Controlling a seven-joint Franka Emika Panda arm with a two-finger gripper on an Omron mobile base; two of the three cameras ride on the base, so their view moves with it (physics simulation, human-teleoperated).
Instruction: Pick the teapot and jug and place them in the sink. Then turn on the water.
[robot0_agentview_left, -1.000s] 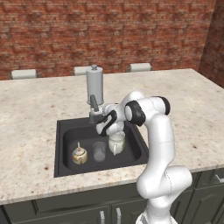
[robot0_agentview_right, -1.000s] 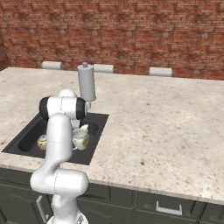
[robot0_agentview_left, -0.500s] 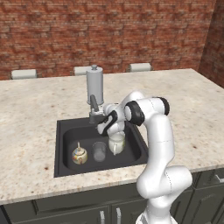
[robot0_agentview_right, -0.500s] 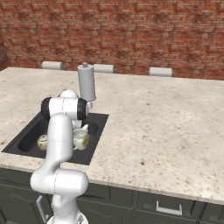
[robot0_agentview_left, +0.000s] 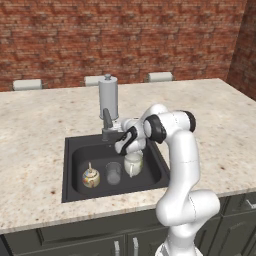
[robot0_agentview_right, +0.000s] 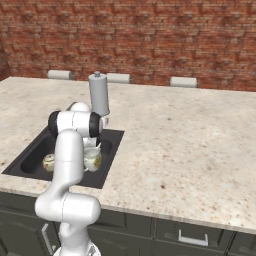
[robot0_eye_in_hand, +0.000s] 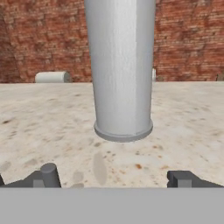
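Three vessels are sitting in the sink (robot0_agentview_left: 75, 150) as I am watching from the left base view: the teapot (robot0_agentview_left: 91, 176) toward the left of the basin floor, a clear drinking glass (robot0_agentview_left: 113, 173) just beside it, and the jug (robot0_agentview_left: 133, 163) standing upright on the right, next to the glass. From the right base view I am seeing the teapot (robot0_agentview_right: 49, 162) and the jug (robot0_agentview_right: 92, 160) again, partly hidden behind my arm, with the sink (robot0_agentview_right: 107, 150) rim showing dark around them.

I am holding the gripper (robot0_agentview_left: 111, 136) above the jug, at the back edge of the basin, right by the dark tap (robot0_agentview_left: 106, 120). Whether it is touching the tap I cannot tell. In the hand view the gripper (robot0_eye_in_hand: 114, 178) is standing wide, its fingertips (robot0_eye_in_hand: 49, 175) far apart with the dark round end of a tap part between them, close beside the left one, and it is looking straight at a tall grey cylinder (robot0_eye_in_hand: 121, 70) standing upright on the speckled counter (robot0_eye_in_hand: 188, 118). That same cylinder (robot0_agentview_left: 108, 97) is rising just behind the tap in the left base view, in front of the brick wall (robot0_agentview_left: 125, 35).
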